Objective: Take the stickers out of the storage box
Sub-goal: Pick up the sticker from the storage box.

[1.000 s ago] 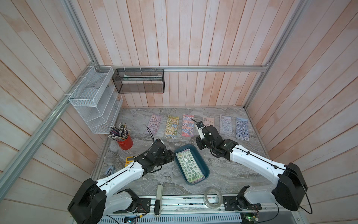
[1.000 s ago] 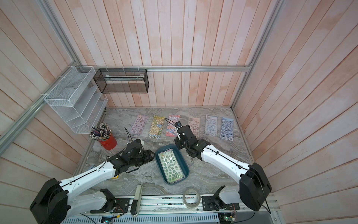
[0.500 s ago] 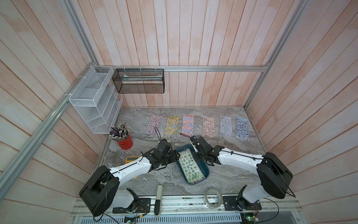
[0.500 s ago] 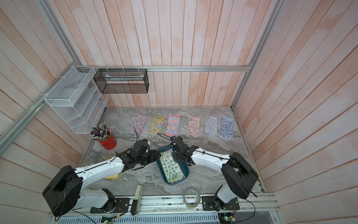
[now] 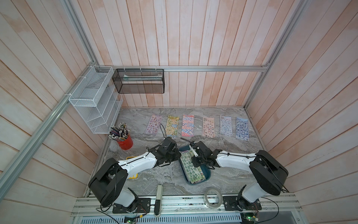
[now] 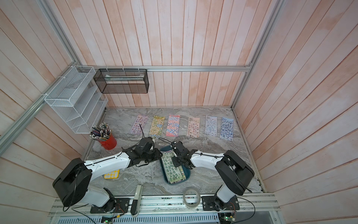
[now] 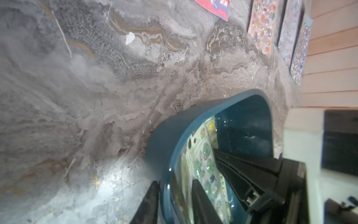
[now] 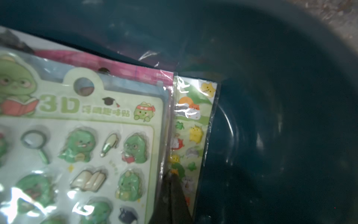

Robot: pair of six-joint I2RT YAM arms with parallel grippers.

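The marble tabletop [image 5: 155, 174] is carrying the teal storage box [image 5: 206, 172] at its near middle, between the 2 arms. 6 stickers [image 5: 188, 128] are lying in a row along the far side, well apart from it. More are sitting stacked inside the box, a green dinosaur sheet [image 8: 87, 145] on top. The left gripper [image 7: 175, 184] is straddling the box's left wall, 1 finger outside and 1 inside; whether it is pinching, I cannot tell. The right gripper [image 8: 171, 174] is reaching into the box, jaws clenched together, tips touching the top sheet's edge.
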